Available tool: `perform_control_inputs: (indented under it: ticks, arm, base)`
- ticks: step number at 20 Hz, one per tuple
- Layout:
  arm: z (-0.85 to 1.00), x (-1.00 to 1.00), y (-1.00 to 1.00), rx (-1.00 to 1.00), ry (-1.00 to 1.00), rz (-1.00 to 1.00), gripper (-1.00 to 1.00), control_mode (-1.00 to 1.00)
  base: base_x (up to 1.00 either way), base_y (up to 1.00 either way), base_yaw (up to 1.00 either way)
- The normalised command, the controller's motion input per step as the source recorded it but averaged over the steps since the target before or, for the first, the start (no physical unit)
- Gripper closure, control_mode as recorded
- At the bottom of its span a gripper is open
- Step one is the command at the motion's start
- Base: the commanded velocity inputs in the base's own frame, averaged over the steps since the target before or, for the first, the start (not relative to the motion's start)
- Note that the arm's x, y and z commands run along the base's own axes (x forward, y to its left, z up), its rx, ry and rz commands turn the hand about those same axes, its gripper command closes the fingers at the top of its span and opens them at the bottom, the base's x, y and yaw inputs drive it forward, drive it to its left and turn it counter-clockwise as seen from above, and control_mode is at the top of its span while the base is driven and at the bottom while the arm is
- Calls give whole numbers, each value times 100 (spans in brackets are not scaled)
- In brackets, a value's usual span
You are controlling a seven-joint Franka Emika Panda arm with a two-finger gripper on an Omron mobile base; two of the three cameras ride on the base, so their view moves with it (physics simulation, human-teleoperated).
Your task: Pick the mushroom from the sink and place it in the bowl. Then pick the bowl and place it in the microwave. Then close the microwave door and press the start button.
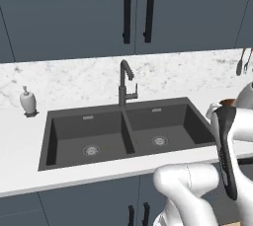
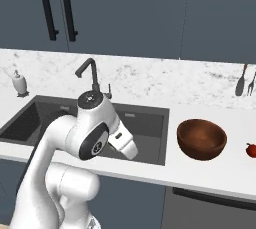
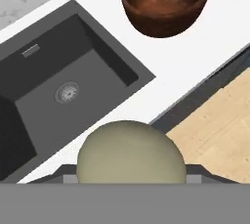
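Carrying the mushroom (image 3: 131, 152) toward the bowl (image 2: 201, 139).

Left base view: both sink (image 1: 123, 133) basins lie bare. Right base view: bowl stands on the counter (image 2: 210, 173), just beyond the sink's right edge. Hand view: jaws partly open, clamped around the mushroom cap; centre it above the bowl's rim, lower, then release.

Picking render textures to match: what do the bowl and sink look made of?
Bowl: looks like wood, reddish-brown with streaky grain and a soft sheen. Sink: dark grey and matte, with no gleam, perhaps stone composite; only its round drains and small overflow covers look like metal.
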Motion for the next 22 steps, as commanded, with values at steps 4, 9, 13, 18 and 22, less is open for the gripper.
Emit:
perform_control_inputs:
  ticks: [4, 9, 13, 18, 22]
  arm:
    - [5, -29, -100, 0, 0, -18, 100, -100]
    - [3, -6, -100, 0, 0, -23, 100, -100]
    - [14, 0, -99, 0, 0, -23, 100, -100]
    - [11, 3, -98, 0, 0, -23, 100, -100]
    - [0, 50, -56, 0, 0, -15, 100, -100]
  base:
    - [0, 0, 0]
    - [0, 0, 0]
    - [0, 0, 0]
    - [0, 0, 0]
    - [0, 0, 0]
